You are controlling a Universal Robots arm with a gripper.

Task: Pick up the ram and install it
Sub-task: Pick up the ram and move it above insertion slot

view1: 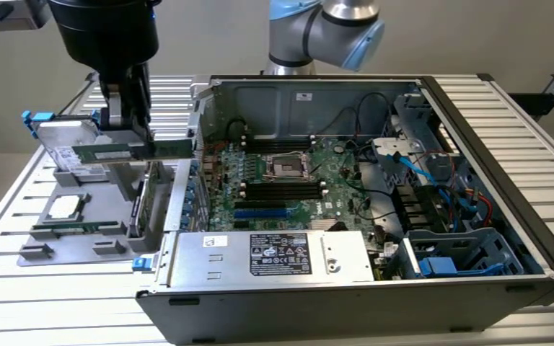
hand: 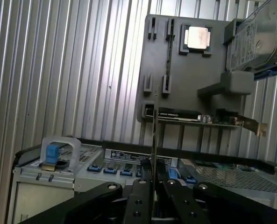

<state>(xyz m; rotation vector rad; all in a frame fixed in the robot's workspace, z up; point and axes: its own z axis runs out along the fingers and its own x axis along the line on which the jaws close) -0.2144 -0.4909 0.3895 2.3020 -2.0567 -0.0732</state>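
The ram (view1: 161, 149) is a long green stick held level above the grey parts holder (view1: 41, 254), at the exterior view's left, just outside the open computer case (view1: 508, 238). My black gripper (view1: 128, 135) comes down from above and is shut on the ram's middle. In the wrist view the ram (hand: 155, 126) shows edge-on as a thin line rising from between the two black fingers (hand: 140, 198) of the gripper (hand: 155, 189). The motherboard (view1: 340, 162) lies inside the case with long black memory slots (view1: 277, 192) beside the processor socket (view1: 287, 167).
The parts holder (hand: 175, 74) carries a processor chip (hand: 197, 37), a hard drive (hand: 255, 39) and an expansion card (hand: 208, 119) with a metal bracket. A silver power supply (view1: 267, 256) fills the case's near side. Cables and drive bays (view1: 450, 259) crowd its right. The second arm's base (view1: 320, 29) stands behind.
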